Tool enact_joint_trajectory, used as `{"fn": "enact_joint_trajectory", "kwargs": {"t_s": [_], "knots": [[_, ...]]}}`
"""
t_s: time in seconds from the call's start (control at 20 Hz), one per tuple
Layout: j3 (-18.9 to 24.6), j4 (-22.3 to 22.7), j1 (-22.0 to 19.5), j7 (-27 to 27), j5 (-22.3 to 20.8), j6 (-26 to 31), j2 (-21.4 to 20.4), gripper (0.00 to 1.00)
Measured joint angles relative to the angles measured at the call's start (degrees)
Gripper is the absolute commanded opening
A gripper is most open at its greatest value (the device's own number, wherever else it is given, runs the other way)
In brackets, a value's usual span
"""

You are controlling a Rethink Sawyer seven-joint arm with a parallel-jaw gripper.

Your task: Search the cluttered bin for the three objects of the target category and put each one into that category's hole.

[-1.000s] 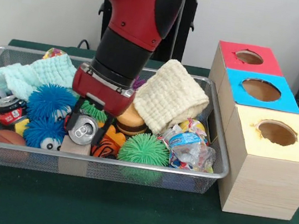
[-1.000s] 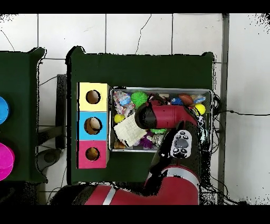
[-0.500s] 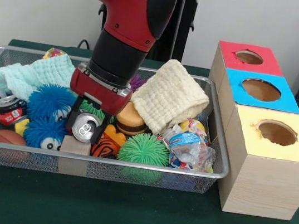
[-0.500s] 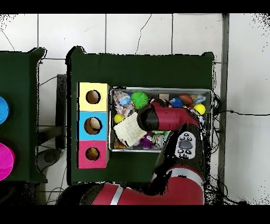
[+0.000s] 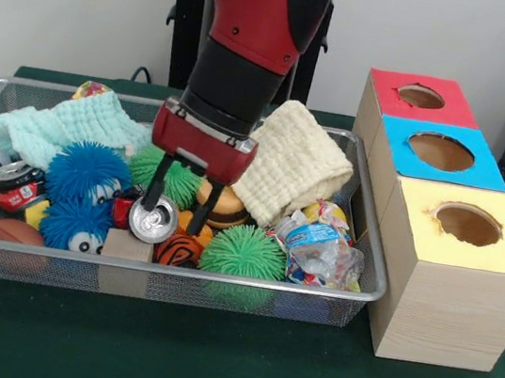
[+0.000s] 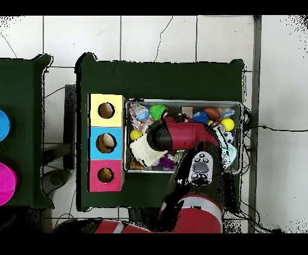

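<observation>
The hand (image 5: 178, 208) has shifted toward the cream cloth (image 5: 293, 162) since half a second ago, and the arm now leans more upright over the cluttered bin (image 5: 219, 284). Its two dark fingers (image 5: 151, 195) stand apart, one over the top of the silver can (image 5: 152, 222) and the other off to its right, and whether the first presses on it cannot be told. The can has moved along with the hand, away from the blue puff balls (image 5: 86, 171), so the move looks like clutter being dragged aside rather than a grasp on a toy.

That suits the search: just beside the can, on its cloth side, lies the striped tiger (image 5: 177, 248), still partly buried by the can and the green puff ball (image 5: 245, 252). The red-topped box's hole (image 5: 421, 96) stands well beyond the cloth, outside the bin, and I see nothing in it.

A second can with a red label (image 5: 17, 189) lies past the blue puff balls; its writing is illegible, as is the crumpled bottle's label (image 5: 310, 235).
</observation>
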Motion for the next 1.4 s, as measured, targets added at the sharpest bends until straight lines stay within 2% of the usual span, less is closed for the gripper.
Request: {"fn": "enact_joint_trajectory", "kwargs": {"t_s": [0.4,1.05,1.4], "knots": [[0.0,0.3,0.7,0.0,0.0,0.0,-1.4,1.0],[0.5,0.2,-1.8,0.0,0.0,0.0,1.3,1.0],[2.5,0.2,-3.1,0.0,0.0,0.0,0.8,1.0]]}}
